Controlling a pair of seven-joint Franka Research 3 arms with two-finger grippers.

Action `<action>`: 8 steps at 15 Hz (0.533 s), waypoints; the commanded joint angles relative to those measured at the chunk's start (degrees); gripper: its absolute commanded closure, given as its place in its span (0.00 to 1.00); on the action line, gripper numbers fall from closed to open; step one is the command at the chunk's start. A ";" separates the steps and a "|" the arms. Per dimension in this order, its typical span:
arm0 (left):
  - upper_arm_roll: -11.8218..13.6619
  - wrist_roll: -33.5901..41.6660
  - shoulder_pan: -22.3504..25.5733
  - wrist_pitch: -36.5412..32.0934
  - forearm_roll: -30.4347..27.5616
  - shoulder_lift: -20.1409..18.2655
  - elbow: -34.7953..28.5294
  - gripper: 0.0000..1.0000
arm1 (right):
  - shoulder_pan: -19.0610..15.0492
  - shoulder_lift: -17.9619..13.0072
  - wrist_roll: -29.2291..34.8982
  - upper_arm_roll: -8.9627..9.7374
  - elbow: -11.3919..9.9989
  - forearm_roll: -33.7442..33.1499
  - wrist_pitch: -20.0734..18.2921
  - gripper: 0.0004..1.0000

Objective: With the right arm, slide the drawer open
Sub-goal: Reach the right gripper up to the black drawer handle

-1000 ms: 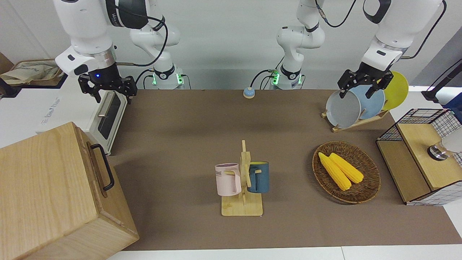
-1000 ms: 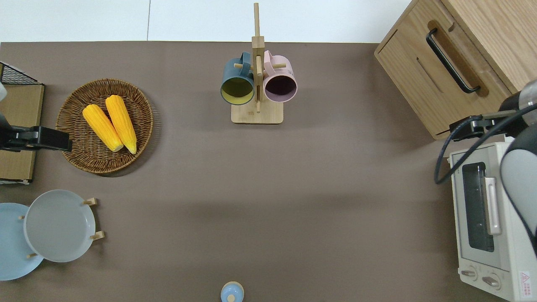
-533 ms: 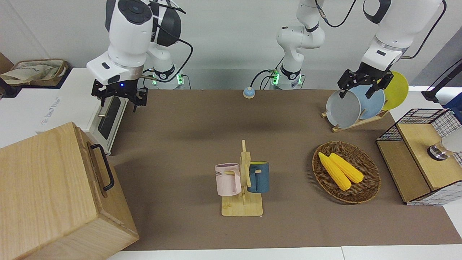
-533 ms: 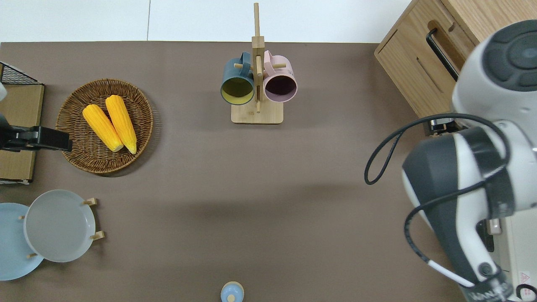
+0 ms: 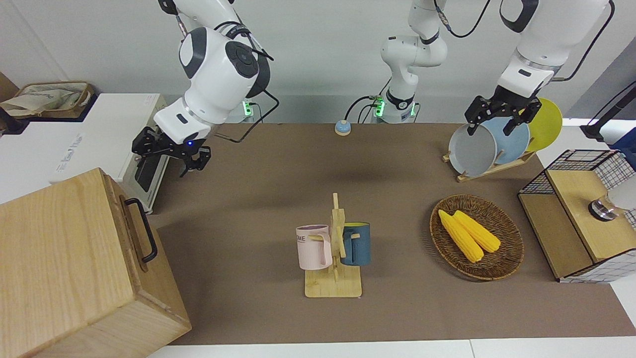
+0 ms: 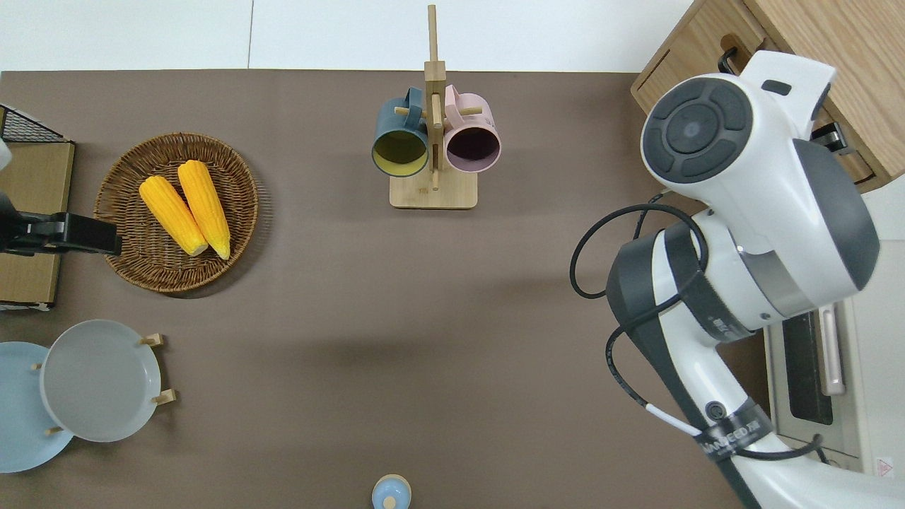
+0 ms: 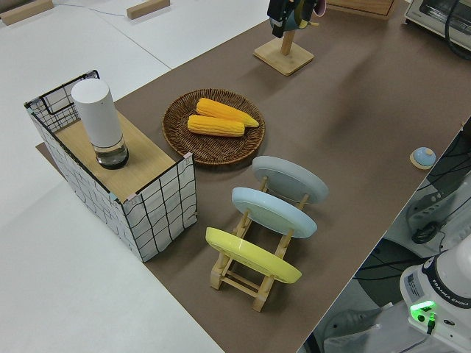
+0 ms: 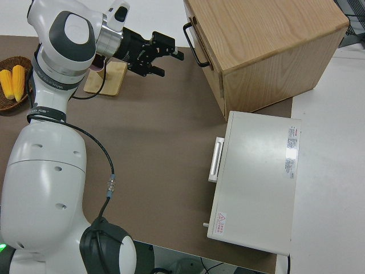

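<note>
The light-wood cabinet is seen at the right arm's end of the table, farther from the robots than the white toaster oven beside it. The drawer is set in the cabinet's front, fully pushed in, its black bar handle untouched. The right arm is extended toward that front; the right gripper is held near the handle but apart from it, fingers spread and empty. The left arm is parked.

Right end effector near drawer
</note>
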 commanded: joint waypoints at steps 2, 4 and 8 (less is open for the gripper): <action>0.95 0.43 -0.99 0.02 0.72 0.76 1.17 0.00 | 0.23 3.78 2.00 1.74 -1.29 -11.69 1.97 0.02; 0.95 0.43 -0.99 0.02 0.72 0.76 1.17 0.00 | 0.75 5.46 5.60 1.83 -1.81 -14.68 3.02 0.02; 0.95 0.43 -0.99 0.02 0.72 0.76 1.17 0.00 | 0.85 7.39 10.18 1.83 -4.63 -21.63 5.23 0.02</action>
